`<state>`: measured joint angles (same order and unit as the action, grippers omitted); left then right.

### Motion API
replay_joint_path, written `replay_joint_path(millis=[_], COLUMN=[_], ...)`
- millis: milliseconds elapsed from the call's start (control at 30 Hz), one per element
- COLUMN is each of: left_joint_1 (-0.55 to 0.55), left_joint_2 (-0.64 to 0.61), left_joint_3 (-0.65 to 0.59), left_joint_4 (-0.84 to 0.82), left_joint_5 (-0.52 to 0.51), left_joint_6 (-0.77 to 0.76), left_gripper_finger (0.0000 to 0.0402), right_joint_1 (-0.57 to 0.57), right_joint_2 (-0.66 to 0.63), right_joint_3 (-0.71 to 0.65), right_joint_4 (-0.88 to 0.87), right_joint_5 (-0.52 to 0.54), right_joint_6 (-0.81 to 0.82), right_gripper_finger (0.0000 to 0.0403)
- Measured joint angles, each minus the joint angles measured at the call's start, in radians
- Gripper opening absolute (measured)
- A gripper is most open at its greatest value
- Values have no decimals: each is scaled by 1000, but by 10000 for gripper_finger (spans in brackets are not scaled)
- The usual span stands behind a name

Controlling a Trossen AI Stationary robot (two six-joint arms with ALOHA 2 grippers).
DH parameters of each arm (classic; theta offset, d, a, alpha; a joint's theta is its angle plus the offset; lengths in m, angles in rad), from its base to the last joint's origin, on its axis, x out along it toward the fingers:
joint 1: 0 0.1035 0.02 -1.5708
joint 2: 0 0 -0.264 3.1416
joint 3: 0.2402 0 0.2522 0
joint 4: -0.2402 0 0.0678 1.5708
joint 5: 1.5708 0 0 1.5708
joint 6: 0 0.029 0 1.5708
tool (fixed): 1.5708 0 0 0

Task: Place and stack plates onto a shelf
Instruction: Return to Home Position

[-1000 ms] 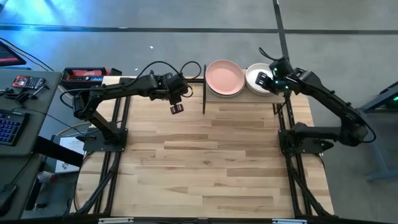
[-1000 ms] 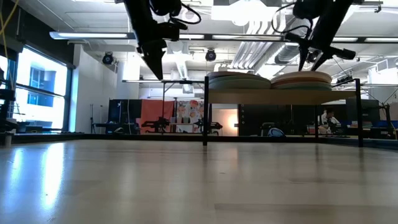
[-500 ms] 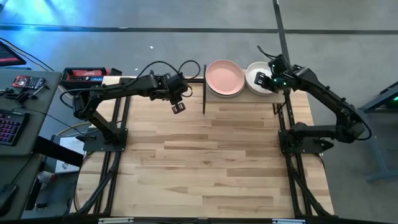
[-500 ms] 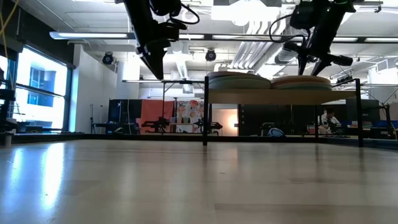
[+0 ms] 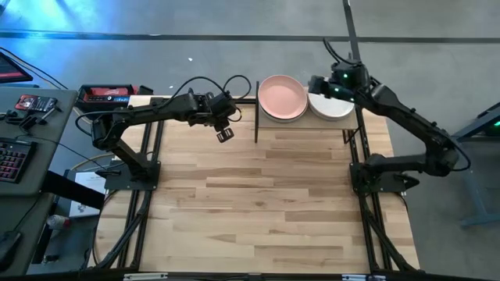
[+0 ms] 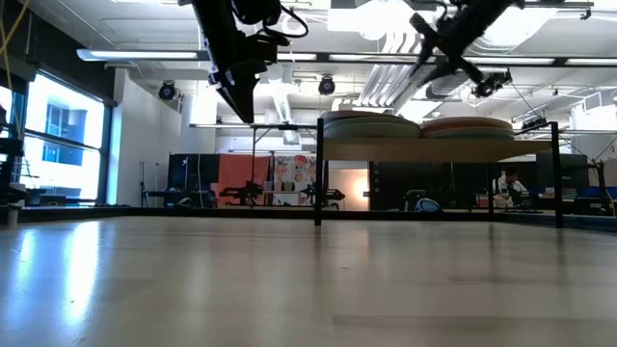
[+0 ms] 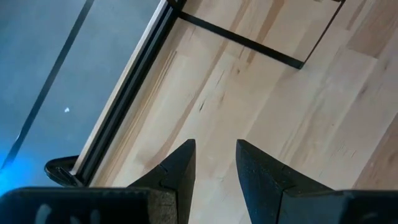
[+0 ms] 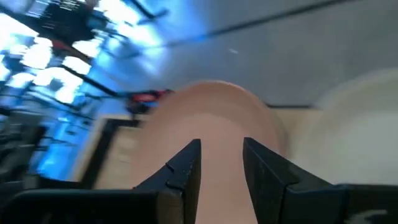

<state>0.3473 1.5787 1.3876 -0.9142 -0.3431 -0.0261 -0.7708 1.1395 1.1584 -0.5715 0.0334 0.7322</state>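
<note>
The shelf (image 5: 306, 124) stands at the table's far edge, its board raised on black posts (image 6: 439, 150). Two stacks of plates rest on it. One is topped by a salmon pink plate (image 5: 282, 97) (image 8: 217, 118), the other by a white plate (image 5: 336, 108) (image 8: 354, 124). My right gripper (image 5: 315, 84) (image 6: 424, 27) hangs open above the shelf, over the gap between the two stacks and clear of them. My left gripper (image 5: 224, 134) (image 7: 215, 155) hangs open above bare tabletop, left of the shelf, with nothing between its fingers.
The slatted wooden tabletop (image 5: 266, 203) spreads wide in front of the shelf. A red and black box (image 5: 107, 94) lies at the table's far left corner. A desk with a keyboard (image 5: 9, 160) stands beyond the left edge. Both arm bases (image 5: 133, 168) (image 5: 383, 172) stand at the table's sides.
My right gripper has risen off the white-topped stack and gone toward the pink-topped stack and the far edge. It has tipped from steeply down to nearer level, staying open. The plates have stayed where they were.
</note>
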Motion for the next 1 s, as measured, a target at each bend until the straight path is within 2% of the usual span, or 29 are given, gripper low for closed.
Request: replay_joint_path(millis=[367, 567, 767, 1000], left_joint_1=[0, 0, 0, 0], left_joint_2=[0, 0, 0, 0], left_joint_3=[0, 0, 0, 0], left_joint_4=[0, -1, -1, -1], left_joint_5=[0, 0, 1, 1], left_joint_6=[-52, -52, -72, -81], left_gripper_finger=[106, 106, 106, 106], right_joint_1=[126, 152, 153, 173], right_joint_2=[170, 282, 357, 381], right_joint_3=[0, 0, 0, 0], right_joint_4=[278, 446, 478, 477], right_joint_5=[-30, -105, -164, -165], right_joint_6=[-42, -41, 7, 30], right_gripper_finger=[100, 100, 100, 100])
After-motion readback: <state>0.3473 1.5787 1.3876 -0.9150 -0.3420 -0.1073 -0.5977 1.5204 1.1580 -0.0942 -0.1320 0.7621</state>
